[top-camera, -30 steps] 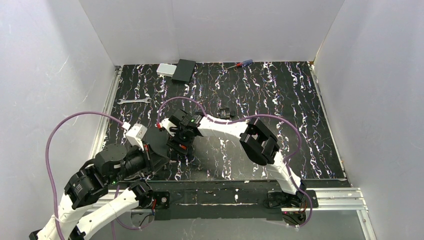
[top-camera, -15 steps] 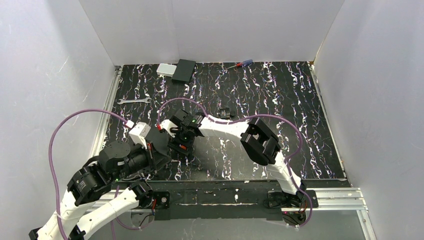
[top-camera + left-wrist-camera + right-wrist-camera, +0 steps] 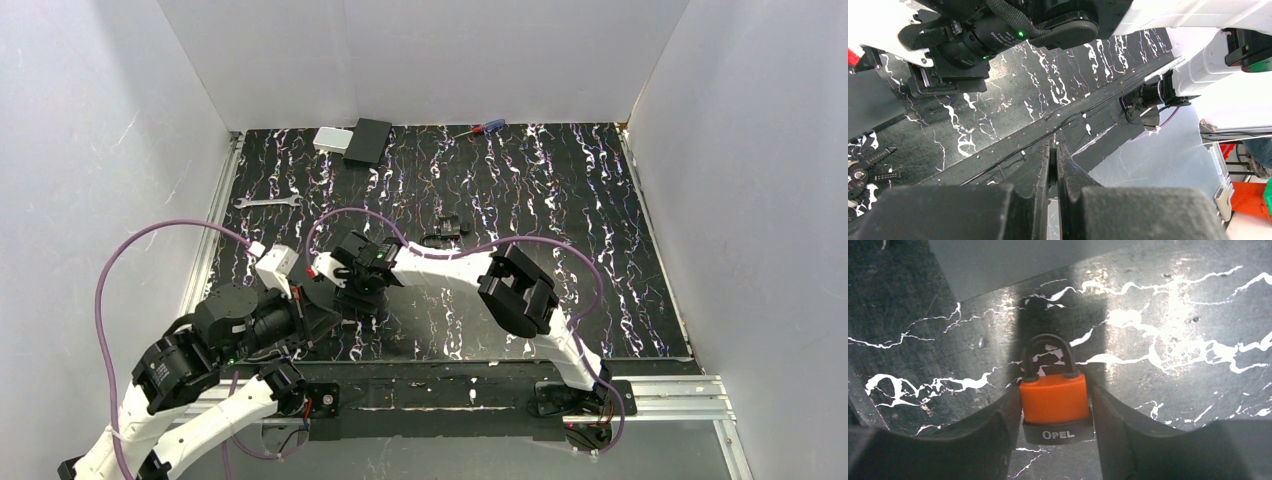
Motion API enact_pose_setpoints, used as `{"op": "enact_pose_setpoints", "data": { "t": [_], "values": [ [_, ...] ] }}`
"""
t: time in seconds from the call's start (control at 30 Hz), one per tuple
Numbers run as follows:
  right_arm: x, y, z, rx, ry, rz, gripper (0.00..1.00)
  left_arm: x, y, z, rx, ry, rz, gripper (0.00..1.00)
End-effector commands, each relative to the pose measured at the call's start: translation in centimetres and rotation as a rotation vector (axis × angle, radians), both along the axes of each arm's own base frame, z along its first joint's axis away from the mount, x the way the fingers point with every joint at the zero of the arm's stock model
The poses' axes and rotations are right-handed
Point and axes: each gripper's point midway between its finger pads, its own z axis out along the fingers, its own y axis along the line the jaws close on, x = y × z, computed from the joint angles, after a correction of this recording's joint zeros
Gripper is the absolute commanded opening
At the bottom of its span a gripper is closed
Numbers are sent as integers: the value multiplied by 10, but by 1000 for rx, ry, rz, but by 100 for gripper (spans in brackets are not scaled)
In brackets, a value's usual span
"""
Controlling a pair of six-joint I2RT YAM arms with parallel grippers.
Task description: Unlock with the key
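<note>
The right gripper point(image 3: 1055, 392) has its fingers pressed to both sides of an orange padlock point(image 3: 1053, 401), which lies on the black marbled table point(image 3: 1173, 315) toward its eight o'clock. At the padlock's seven o'clock the left gripper point(image 3: 1053, 149) is clenched tight. Whether the key sits between its fingers I cannot tell.

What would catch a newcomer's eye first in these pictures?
The orange padlock with a black shackle, hugged on both sides by the dark fingers of the right gripper, near the front left of the black white-veined table. Beside it the left gripper is pinched shut, and a purple cable loops beside the left arm.
</note>
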Motion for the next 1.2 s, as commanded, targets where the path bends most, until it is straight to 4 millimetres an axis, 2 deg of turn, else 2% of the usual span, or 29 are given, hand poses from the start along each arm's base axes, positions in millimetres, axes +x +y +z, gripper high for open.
{"op": "enact_pose_setpoints", "data": {
  "t": [0.0, 0.07, 0.13, 0.23, 0.3, 0.37, 0.53, 0.6, 0.73, 0.87, 1.0, 1.17],
  "values": [
    [-14, -22, -33, -129, 7, 10, 54, -4, 2, 14, -32, -19, -7, 0],
    [-9, -25, -34, -150, -35, -1, 43, -4, 2, 15, -34, -20, -7, 0],
    [0, -25, -26, -150, -82, -21, 34, -5, 3, 17, -37, -19, -6, 0],
    [11, -19, -5, -120, -126, -67, 20, -5, 4, 17, -44, -18, 4, 0],
    [22, -15, 13, -96, -155, -148, 8, -4, 6, 19, -50, -27, 17, 0],
    [35, -16, 30, -69, -156, -264, 1, -3, 8, 21, -50, -37, 24, 0],
    [58, -23, 75, 76, -29, -550, 1, 1, 11, 30, -39, -77, 35, 0],
    [70, -31, 104, 170, 20, -663, 1, 3, 11, 33, -31, -87, 36, 0],
    [100, -62, 149, 361, 170, -962, 1, 9, 7, 39, -37, -98, 46, 0],
    [125, -102, 190, 478, 202, -1201, 1, 20, 5, 38, -37, -75, 101, 0],
    [134, -138, 225, 615, 239, -1398, 1, 27, -1, 38, -35, -54, 123, 0],
    [135, -168, 255, 745, 289, -1569, 1, 35, -6, 39, -45, -24, 161, 0]
  ]
}}
